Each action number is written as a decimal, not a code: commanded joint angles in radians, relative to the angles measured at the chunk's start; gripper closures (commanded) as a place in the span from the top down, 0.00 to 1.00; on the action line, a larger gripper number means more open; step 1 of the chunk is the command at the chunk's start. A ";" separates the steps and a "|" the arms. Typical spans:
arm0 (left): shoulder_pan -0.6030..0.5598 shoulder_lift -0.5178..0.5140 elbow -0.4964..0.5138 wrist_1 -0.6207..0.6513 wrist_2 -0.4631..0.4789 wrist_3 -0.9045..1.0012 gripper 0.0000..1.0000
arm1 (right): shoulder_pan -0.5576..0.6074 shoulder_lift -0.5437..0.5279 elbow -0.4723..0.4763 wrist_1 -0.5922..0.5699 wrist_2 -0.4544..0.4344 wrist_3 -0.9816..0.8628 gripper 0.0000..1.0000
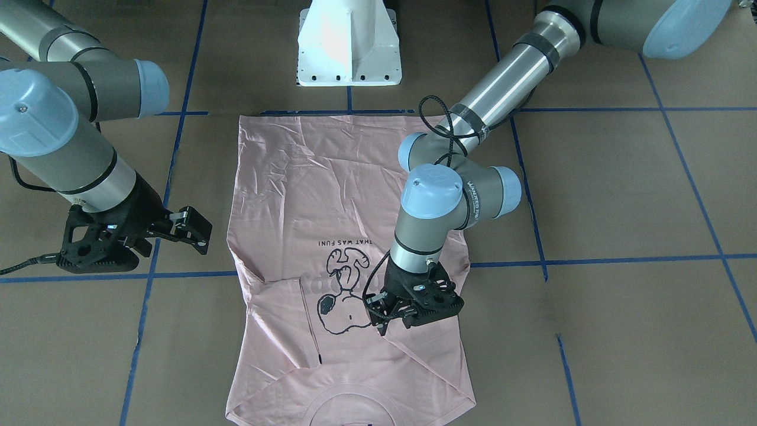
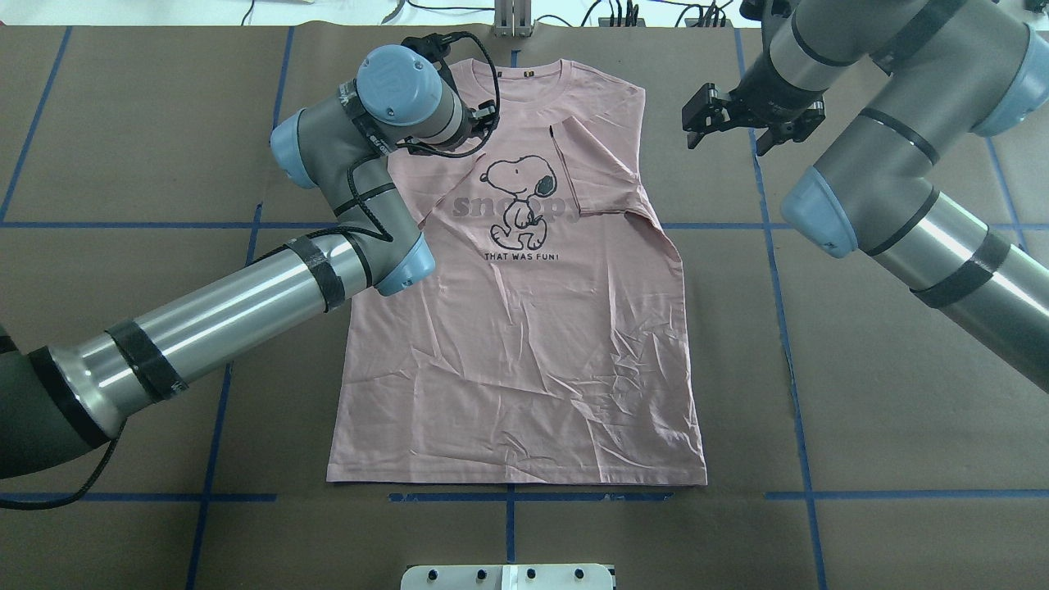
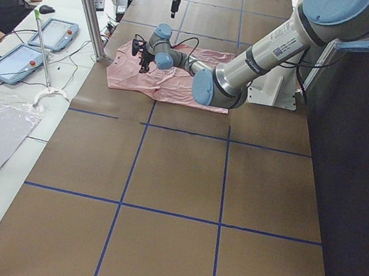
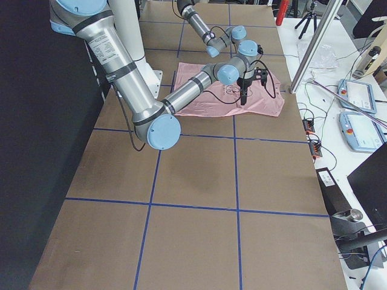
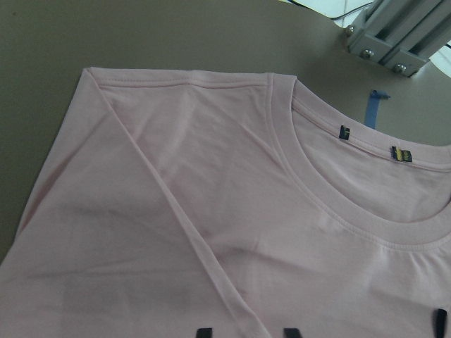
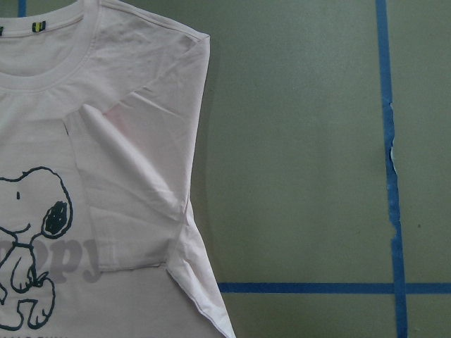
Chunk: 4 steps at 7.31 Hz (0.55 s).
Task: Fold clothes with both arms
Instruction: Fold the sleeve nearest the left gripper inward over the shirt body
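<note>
Pale pink short-sleeved T-shirt (image 2: pixel 524 328) with a cartoon dog print lies flat and lightly creased on the brown, blue-taped table (image 2: pixel 860 393), both sleeves folded inward. Of two black grippers, the left gripper (image 1: pixel 387 319) hangs, wrist bent, low over one shoulder, fingers apart and empty. The right gripper (image 1: pixel 200 232) hovers beside the shirt, likewise spread.

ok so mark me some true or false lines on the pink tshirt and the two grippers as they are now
1. The light pink short-sleeved T-shirt lies with its cartoon dog print facing up. True.
2. The black right gripper is over the shirt. False: it is over bare brown table beside it.
3. Both sleeves are folded in onto the chest. True.
4. The bottom hem is folded up over the print. False: it lies flat, unfolded.
</note>
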 commanded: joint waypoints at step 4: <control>-0.004 0.291 -0.567 0.244 -0.168 0.122 1.00 | -0.099 -0.187 0.253 0.002 -0.064 0.118 1.00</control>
